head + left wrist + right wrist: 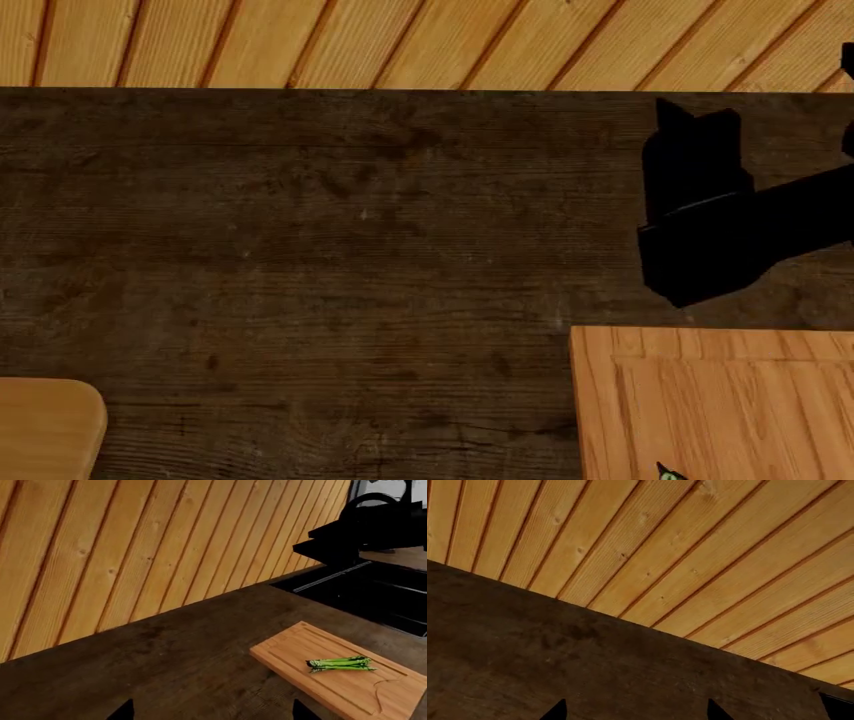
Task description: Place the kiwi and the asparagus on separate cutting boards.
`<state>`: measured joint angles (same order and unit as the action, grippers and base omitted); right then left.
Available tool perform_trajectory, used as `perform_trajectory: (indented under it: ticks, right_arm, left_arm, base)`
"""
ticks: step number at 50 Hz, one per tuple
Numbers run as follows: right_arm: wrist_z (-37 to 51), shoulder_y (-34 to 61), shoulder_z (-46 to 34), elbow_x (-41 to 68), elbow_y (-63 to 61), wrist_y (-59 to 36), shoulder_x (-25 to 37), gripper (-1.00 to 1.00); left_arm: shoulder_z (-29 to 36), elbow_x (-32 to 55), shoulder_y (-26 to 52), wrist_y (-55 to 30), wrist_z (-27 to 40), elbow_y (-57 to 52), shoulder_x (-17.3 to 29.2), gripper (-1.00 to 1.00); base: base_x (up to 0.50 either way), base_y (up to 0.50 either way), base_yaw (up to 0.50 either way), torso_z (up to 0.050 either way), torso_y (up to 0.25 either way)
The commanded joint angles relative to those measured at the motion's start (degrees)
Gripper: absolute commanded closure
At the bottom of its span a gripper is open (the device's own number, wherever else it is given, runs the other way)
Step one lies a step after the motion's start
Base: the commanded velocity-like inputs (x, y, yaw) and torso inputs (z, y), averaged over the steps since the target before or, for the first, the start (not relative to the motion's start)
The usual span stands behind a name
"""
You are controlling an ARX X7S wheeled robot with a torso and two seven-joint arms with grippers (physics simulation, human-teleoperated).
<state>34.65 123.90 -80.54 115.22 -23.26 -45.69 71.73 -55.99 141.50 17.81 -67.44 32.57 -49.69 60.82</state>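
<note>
Your bundle of bright green asparagus spears (340,664) lay on the light orange-brown rectangular wooden cutting board with the carved groove border (300,650), which sat on the dark brown wooden worktop (167,650) near its right end, beside the black sink (373,592).

A second, plain round-cornered wooden board (47,425) sat at the worktop's front left, well apart from the first.

The kiwi appeared in none of your views.

Your left claw (210,712) showed two dark fingertips (123,711) spread wide, nothing between them.

Your right claw (635,711) likewise stood spread and held nothing, over bare worktop near the plank-wall back edge (694,555).
</note>
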Motion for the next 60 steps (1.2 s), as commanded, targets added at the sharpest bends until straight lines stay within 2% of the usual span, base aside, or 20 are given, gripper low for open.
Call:
perform_trajectory:
  ticks: [1, 10, 13, 18, 23, 32, 35, 38, 41, 46, 58, 60]
  right_arm:
    - [0.1, -1.4, 2.3, -1.7, -1.0, 2.1, -0.3, -1.0]
    - [1.0, -1.0, 2.8, -1.1, -1.8, 0.7, -0.1, -1.0]
    - [0.9, -1.5, 2.9, -1.6, -2.2, 1.3, 0.5, -1.0]
    - [0.7, -3.1, 2.5, -2.5, -2.8, 2.2, 1.1, -1.0]
    - [0.8, -3.1, 2.8, -2.2, -2.9, 2.0, 1.2, -1.0]
    - [1.4, -3.8, 3.1, -1.2, -4.6, 2.0, 3.3, -1.0]
    - [0.9, -4.3, 3.1, -2.0, -4.3, 2.5, 3.3, -1.0]
    - [0.3, -5.8, 2.6, -3.0, -5.4, 3.1, 4.4, -1.0]
    - [0.5, -6.2, 2.6, -2.9, -5.6, 3.7, 5.2, -1.0]
    - [0.7, -8.4, 1.8, -3.2, -8.1, 5.5, 7.5, -1.0]
    - [0.5, -10.3, 1.4, -4.6, -8.8, 7.0, 8.3, -1.0]
    - [0.4, -10.4, 1.4, -4.7, -8.8, 7.1, 8.5, -1.0]
  left_arm:
    - [-3.8, 5.3, -2.3, -2.8, -2.4, -2.1, -1.9, -1.0]
    - [-5.6, 6.7, -5.9, -9.1, -1.2, -6.1, -4.4, -1.0]
    - [-4.2, 4.3, -5.3, -10.8, -1.2, -7.1, -5.0, -1.0]
    - [-7.1, 7.4, -7.6, -12.2, -0.5, -6.8, -5.8, -1.0]
    - [-9.1, 7.5, -9.5, -17.6, -0.4, -6.6, -8.6, -1.0]
    - [0.5, 0.3, -7.4, -15.2, 0.2, -8.4, -8.5, -1.0]
    - [2.8, -0.9, -8.3, -16.3, 0.6, -9.4, -9.9, -1.0]
    - [3.5, 0.3, -9.3, -21.1, 1.8, -10.1, -13.2, -1.0]
    - [5.7, 0.5, -7.3, -18.8, 2.9, -9.9, -12.5, -1.0]
    - [15.0, -0.8, -0.9, -16.4, 5.1, -10.0, -12.7, -1.0]
    - [24.2, -3.8, 2.8, -19.5, 6.9, -9.6, -17.0, -1.0]
    - [24.1, -4.2, 2.3, -20.7, 7.1, -9.4, -18.0, -1.0]
  base:
    - [0.0, 0.0, 0.0, 0.0, 0.0]
    - [0.0, 0.0, 0.0, 0.0, 0.0]
    - [0.0, 0.0, 0.0, 0.0, 0.0]
    - [0.0, 0.0, 0.0, 0.0, 0.0]
    - [0.0, 0.0, 0.0, 0.0, 0.0]
    - [0.0, 0.0, 0.0, 0.0, 0.0]
    - [0.0, 0.0, 0.0, 0.0, 0.0]
    - [0.0, 0.0, 0.0, 0.0, 0.0]
    - [0.0, 0.0, 0.0, 0.0, 0.0]
    - [0.0, 0.0, 0.0, 0.0, 0.0]
    - [0.0, 0.0, 0.0, 0.0, 0.0]
    - [0.0, 0.0, 0.0, 0.0, 0.0]
